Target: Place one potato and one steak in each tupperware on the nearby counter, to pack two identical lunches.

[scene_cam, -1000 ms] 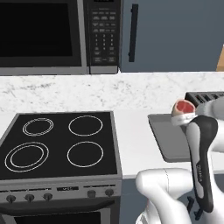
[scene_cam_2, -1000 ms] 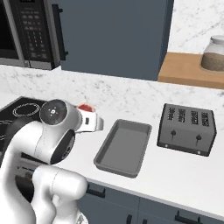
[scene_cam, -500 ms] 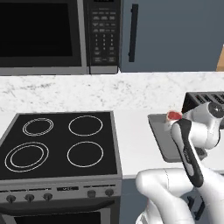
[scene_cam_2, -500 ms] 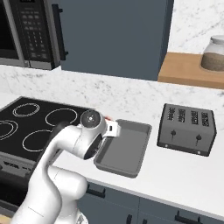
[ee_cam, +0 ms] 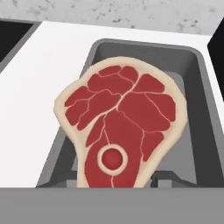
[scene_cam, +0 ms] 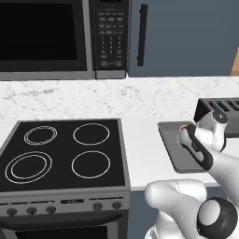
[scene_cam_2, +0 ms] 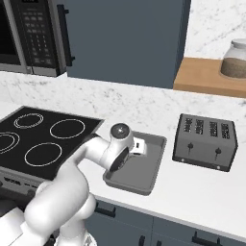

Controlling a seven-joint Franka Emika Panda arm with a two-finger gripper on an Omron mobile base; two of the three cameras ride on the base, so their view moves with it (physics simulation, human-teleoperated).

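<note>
While base views hide it, gripper (ee_cam: 114, 186) seemingly clamps steak (ee_cam: 120, 127) over tupperware (ee_cam: 199, 113).

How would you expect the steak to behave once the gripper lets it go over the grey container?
The steak stands flat and broad without sagging, so it is probably fairly stiff. Held by its lower edge in the gripper, it would likely tip over flat rather than stay upright. Its span is much smaller than the grey container, so it would likely fit within the walls.
</note>
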